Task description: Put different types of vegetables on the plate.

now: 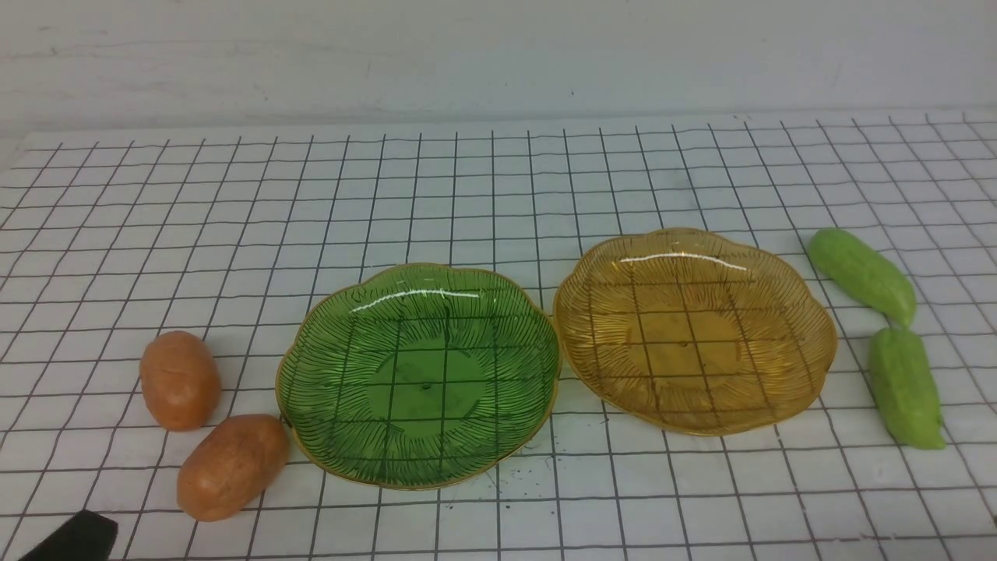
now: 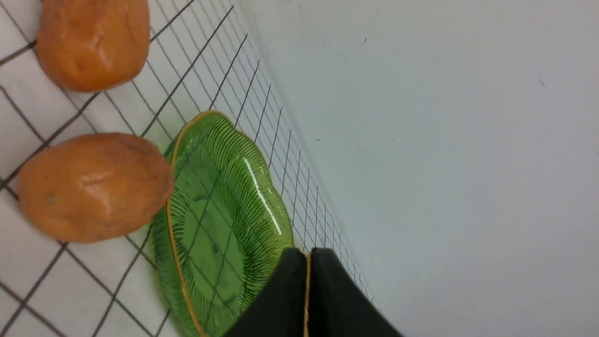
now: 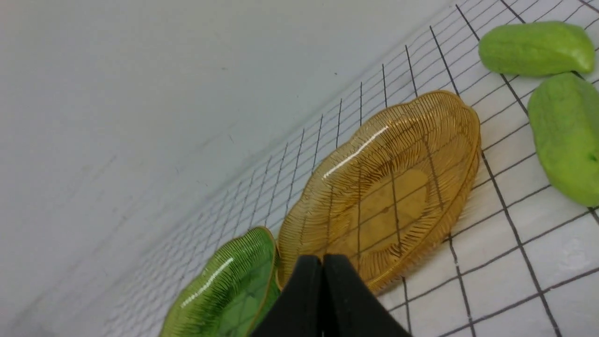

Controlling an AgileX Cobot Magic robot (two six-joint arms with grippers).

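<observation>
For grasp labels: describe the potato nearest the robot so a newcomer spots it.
Find the green plate, the left of the two plates. Two orange-brown potatoes lie left of it. The target potato is the one nearer the robot, slanted with its end at the plate's rim; the other potato sits farther back, clear of the rim.

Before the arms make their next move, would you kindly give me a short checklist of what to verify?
1. The green plate and amber plate are empty: ok.
2. The far potato and near potato lie uncovered: ok.
3. The far cucumber and near cucumber lie uncovered: ok.
4. The left gripper is open: not ok, shut.
5. The right gripper is open: not ok, shut.
6. Gap between near potato and green plate: cannot tell.
</observation>
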